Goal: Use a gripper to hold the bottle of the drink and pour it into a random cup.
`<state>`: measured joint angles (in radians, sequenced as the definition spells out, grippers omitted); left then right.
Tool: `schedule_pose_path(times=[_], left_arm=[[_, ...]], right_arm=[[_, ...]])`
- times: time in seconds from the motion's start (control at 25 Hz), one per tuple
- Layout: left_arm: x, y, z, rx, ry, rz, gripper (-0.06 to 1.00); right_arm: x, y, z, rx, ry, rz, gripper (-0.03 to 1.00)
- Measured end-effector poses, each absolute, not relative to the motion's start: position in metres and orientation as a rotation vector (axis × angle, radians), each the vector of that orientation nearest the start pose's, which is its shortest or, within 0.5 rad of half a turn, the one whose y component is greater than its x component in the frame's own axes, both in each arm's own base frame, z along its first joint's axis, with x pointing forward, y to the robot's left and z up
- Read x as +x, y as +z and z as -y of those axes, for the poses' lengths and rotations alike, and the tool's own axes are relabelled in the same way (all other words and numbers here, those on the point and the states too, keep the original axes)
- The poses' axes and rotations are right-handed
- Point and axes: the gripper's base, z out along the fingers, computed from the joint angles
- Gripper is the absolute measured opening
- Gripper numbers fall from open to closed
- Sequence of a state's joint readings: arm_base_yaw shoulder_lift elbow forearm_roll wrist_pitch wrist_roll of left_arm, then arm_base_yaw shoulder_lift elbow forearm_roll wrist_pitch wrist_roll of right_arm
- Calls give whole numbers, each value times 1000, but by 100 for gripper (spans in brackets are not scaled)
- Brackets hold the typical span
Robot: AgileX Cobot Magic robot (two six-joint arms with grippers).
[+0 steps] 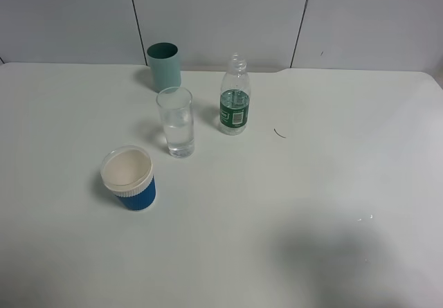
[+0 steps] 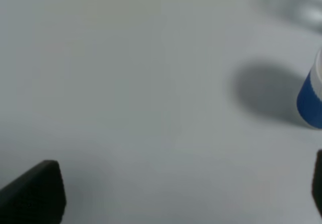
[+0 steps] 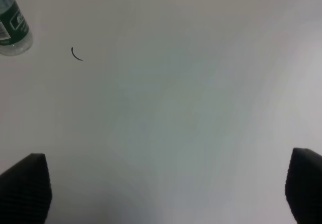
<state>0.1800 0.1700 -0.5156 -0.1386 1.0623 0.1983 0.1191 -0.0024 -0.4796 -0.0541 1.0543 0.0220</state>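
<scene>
Exterior high: white table (image 1: 311, 183) against a pale panelled wall (image 1: 221, 17), small dark curved mark (image 1: 279, 133) on the tabletop. Bottle (image 1: 234, 104) upright, uncapped, near the back; glass cup (image 1: 176, 122) just left of it, apart, a little liquid inside. Teal cup (image 1: 164, 66) behind, blue cup (image 1: 129, 178) front-left. Right gripper (image 3: 161, 194) jaws spread wide over bare table, holding nothing, well clear of the bottle. Left gripper (image 2: 186, 194) likewise wide apart, empty, near the blue cup.

Clear ribbed plastic bottle (image 1: 234, 100), clear smooth glass cup (image 1: 176, 122), matt white table (image 1: 291, 204), probably laminate.
</scene>
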Motion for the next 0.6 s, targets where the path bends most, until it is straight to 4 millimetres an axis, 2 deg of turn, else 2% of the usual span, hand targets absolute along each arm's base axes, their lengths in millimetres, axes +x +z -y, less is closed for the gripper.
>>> schedule_pose_path(times=[0.6], left_arm=[[21,281,7,14,42,-2191,99]], right_arm=[[-2,272,5,-98,23,-2052,92]])
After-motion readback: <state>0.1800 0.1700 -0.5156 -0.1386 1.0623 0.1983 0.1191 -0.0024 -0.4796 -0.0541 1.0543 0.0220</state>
